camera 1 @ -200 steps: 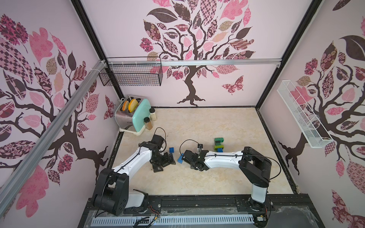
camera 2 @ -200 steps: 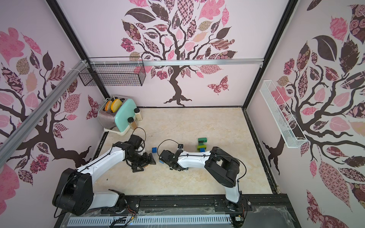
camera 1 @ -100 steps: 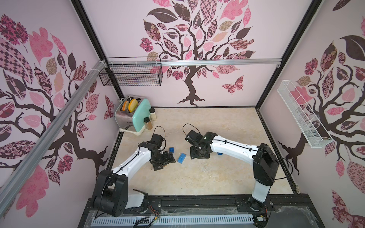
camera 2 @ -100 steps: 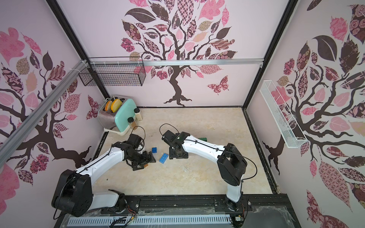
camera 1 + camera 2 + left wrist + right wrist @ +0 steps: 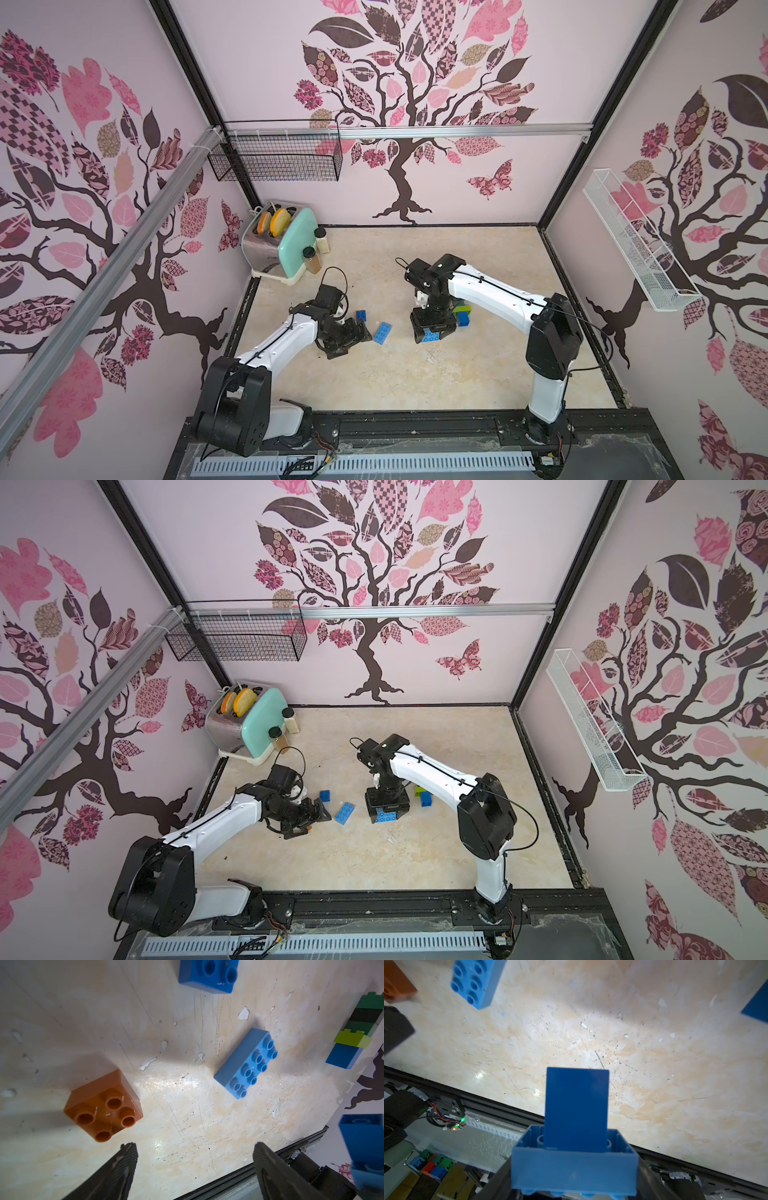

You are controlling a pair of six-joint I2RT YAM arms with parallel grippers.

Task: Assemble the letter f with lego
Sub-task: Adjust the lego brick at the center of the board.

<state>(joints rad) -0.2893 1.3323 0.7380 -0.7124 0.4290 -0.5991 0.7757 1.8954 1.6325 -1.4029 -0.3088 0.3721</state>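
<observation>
Spanning the scene, the table (image 5: pixel 415 374) carried the lego (image 5: pixel 382 332). The right gripper (image 5: pixel 432 330) clamped a light-blue brick (image 5: pixel 574 1169) with a dark-blue brick (image 5: pixel 577 1109) stuck on it; the left gripper (image 5: pixel 194 1147) gaped wide, empty. In a top view the brick stack (image 5: pixel 463 319) lay at the right gripper's two o'clock. Pressing the pair on off-centre could, I judged, shift that unbraced stack.

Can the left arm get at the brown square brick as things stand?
Probably yes: the left gripper is open and empty, and the brown square plastic brick lies just ahead, slightly off-centre, with bare table between.
</observation>
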